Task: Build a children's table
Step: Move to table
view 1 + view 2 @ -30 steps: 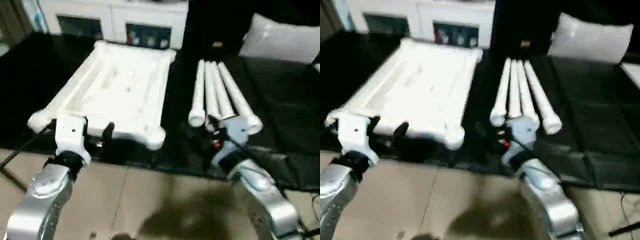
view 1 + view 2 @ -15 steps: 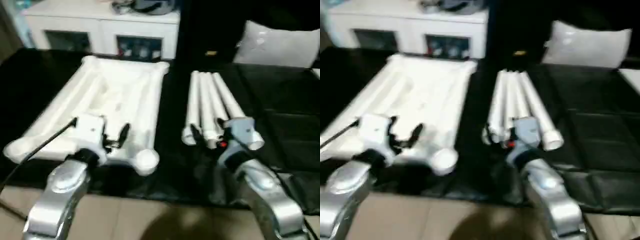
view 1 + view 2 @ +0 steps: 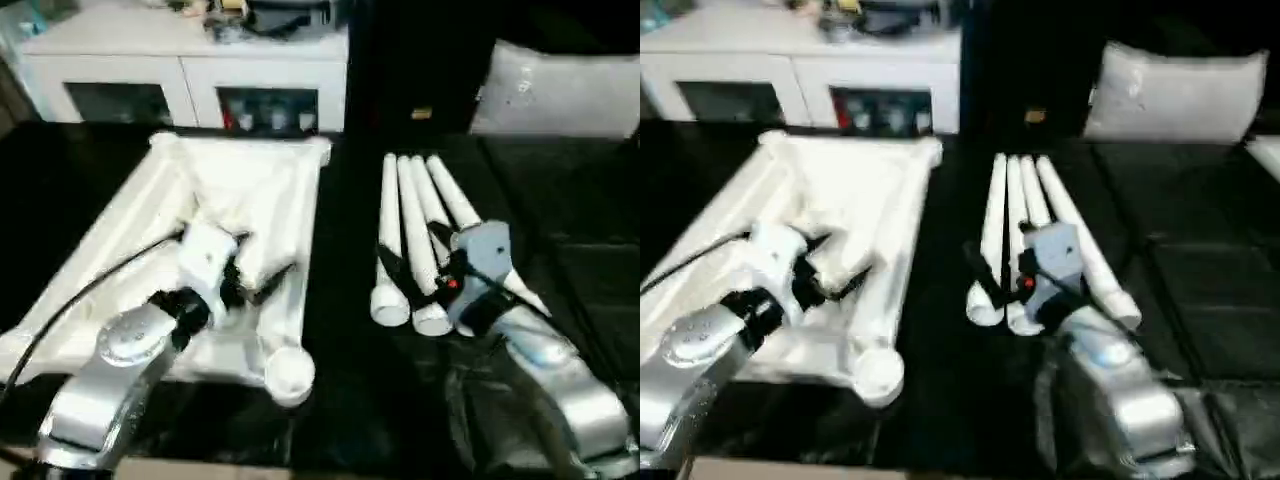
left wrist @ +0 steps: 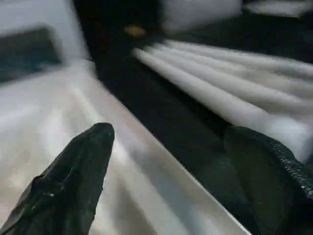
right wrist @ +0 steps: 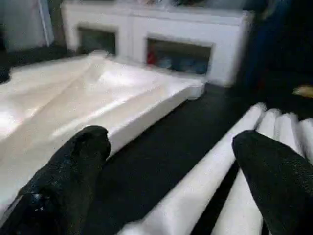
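The white plastic rectangular tabletop point(image 3: 235, 190) and four white tapered tube legs point(image 3: 410, 240) are lying on the black-covered table point(image 3: 345, 400).

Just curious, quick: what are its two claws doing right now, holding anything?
Left gripper: open, empty, over the table top.
Right gripper: open, empty, over the legs.

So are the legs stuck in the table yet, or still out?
Still out. The four white legs lie side by side on the black surface, apart from the table top, whose near corner socket is empty.
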